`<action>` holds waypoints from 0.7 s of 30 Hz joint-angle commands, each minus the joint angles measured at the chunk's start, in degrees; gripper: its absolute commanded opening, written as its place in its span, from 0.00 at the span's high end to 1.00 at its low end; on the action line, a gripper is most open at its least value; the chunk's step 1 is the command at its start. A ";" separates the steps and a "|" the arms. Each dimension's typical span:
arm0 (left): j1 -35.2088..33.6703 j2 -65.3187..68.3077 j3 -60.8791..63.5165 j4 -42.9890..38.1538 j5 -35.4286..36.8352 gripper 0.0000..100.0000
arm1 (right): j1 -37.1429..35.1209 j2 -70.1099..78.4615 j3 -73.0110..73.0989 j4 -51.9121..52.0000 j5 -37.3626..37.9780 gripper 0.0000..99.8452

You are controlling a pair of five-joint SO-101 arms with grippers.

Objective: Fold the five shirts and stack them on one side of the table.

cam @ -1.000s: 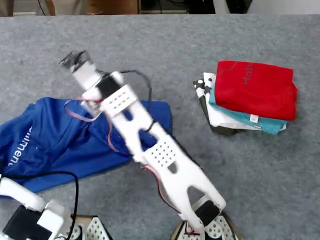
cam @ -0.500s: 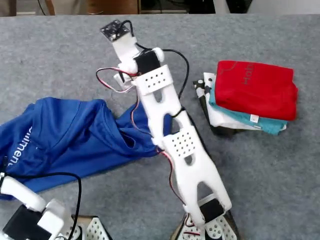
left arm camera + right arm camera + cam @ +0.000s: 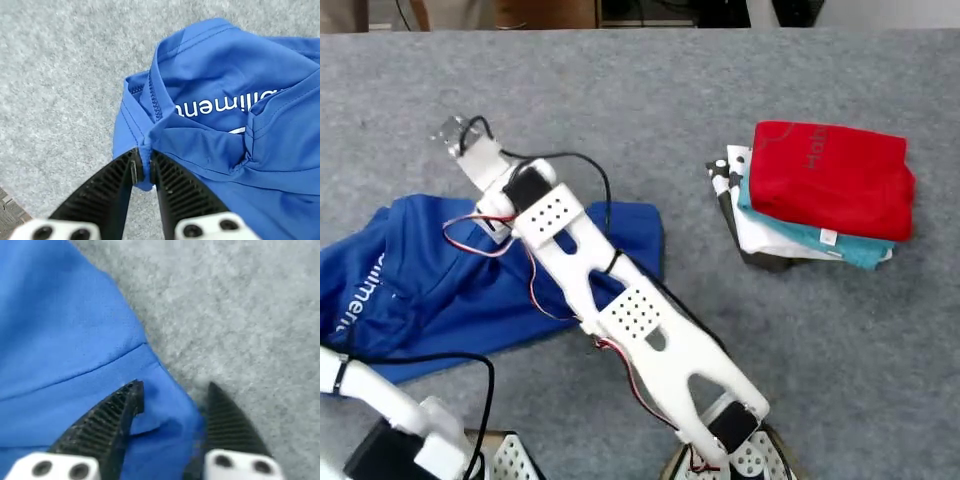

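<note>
A blue shirt [image 3: 430, 285] with white print lies spread and rumpled on the left of the grey table. My left gripper [image 3: 144, 162] is shut on a fold at the blue shirt's hem [image 3: 150, 125], low over the table at the near left. My right gripper [image 3: 175, 390] is open, one finger over the blue cloth [image 3: 65, 335] and the other over the carpet beside its edge. In the high view the right arm [image 3: 620, 300] stretches from the front middle across the shirt to its far edge. A stack of folded shirts with a red one [image 3: 830, 175] on top sits at the right.
The table [image 3: 720, 80] is covered in grey carpet. Under the red shirt lie a teal one [image 3: 840, 245], a white one and a dark patterned one. Both arm bases stand at the near edge, with black and red cables trailing over the blue shirt.
Half a second ago the right arm was swung toward the back with the shirt's right part bunched up. It has now come back left over the shirt's far edge, and the cloth lies flatter.
</note>
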 commanded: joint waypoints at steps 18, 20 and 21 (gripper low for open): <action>0.97 -1.80 1.32 -1.05 -0.44 0.98 | 20.70 -12.97 -0.13 16.00 2.99 1.00; 0.97 -1.89 2.37 -1.76 -0.44 0.98 | 21.93 -12.53 1.54 16.00 5.80 1.00; 0.97 -1.89 2.46 -1.76 -0.44 0.98 | 22.20 -12.53 2.51 16.00 7.82 1.00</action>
